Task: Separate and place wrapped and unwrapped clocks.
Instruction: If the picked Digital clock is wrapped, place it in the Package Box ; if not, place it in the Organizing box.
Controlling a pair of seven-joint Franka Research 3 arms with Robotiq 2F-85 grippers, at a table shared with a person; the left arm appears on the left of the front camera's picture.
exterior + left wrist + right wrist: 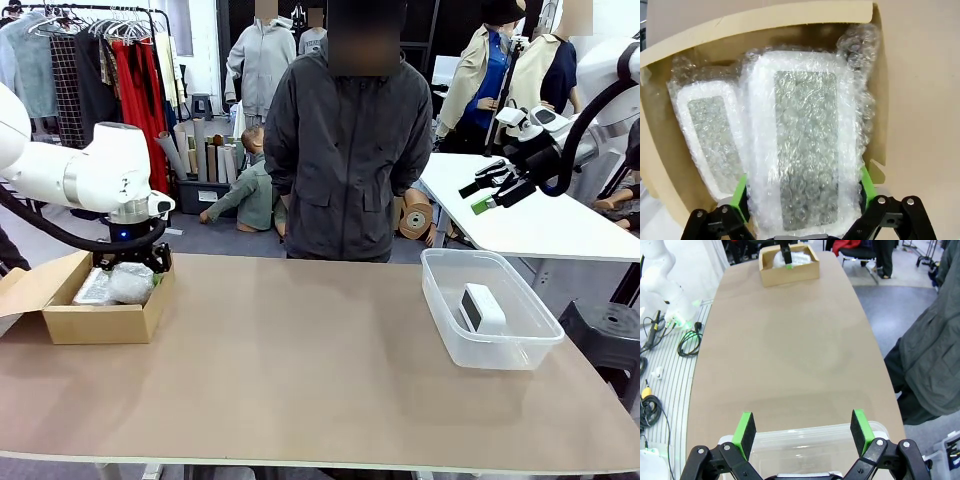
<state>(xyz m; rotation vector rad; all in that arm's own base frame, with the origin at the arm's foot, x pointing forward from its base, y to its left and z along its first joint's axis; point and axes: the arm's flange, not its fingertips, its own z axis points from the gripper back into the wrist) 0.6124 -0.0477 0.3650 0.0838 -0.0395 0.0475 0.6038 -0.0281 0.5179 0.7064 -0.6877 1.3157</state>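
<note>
Your left gripper (802, 200) stands with jaws apart, straddling the nearer wrapped clock (802, 145), which lies in the cardboard box (700, 40) with the second wrapped clock (707, 137) just beside one pad. Expect a stiff block under soft, slippery wrap: clamp across its long sides at mid-length. Your right gripper (805, 432) hangs open above the clear tub (815, 445) holding the bare white clock (483, 306).

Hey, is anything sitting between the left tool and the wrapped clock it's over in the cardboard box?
Nothing visible. The left tool is open, its green pads straddling the near end of the wrapped clock, which lies in the cardboard box partly over a second wrapped clock.
</note>
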